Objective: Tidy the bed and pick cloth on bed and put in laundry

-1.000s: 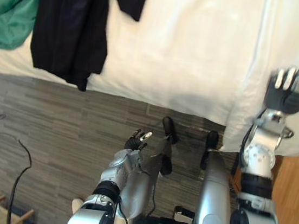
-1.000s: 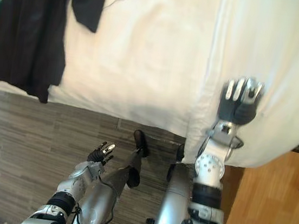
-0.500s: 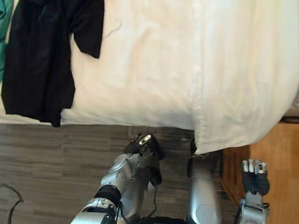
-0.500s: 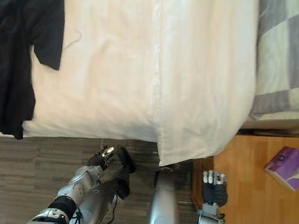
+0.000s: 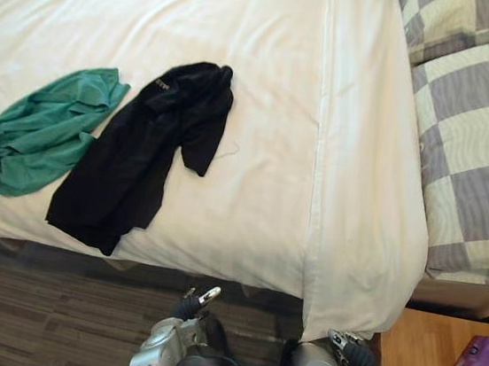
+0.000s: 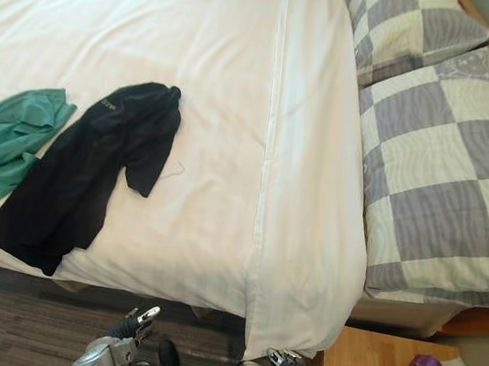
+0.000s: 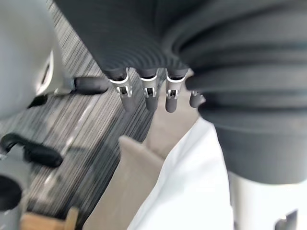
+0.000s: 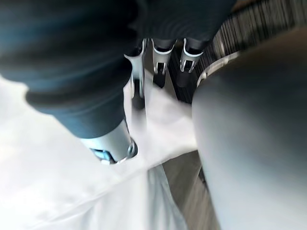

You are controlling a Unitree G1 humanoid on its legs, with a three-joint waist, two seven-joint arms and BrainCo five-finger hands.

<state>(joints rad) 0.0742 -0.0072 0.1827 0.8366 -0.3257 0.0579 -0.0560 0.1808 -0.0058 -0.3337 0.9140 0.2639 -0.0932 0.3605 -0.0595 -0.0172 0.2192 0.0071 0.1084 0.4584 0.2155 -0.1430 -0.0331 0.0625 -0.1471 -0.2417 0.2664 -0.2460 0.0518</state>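
Both bits of laundry are lying on the bed (image 5: 280, 107) right now: the black shirt (image 5: 140, 161) is spread out near the front edge with its hem drooping slightly over the side, and the crumpled green cloth (image 5: 41, 131) sits just beside it on the robot's left, so close I can't tell if they touch. The left hand (image 5: 197, 301) hangs low over the dark plank floor (image 5: 33, 309) in front of the bed, its fingers (image 7: 148, 96) loose and straight with nothing in them. The right hand (image 5: 345, 345) is down by the overhanging corner of the white cover, next to the wooden bedside table (image 5: 419, 361), its fingers (image 8: 163, 57) also straight and empty.
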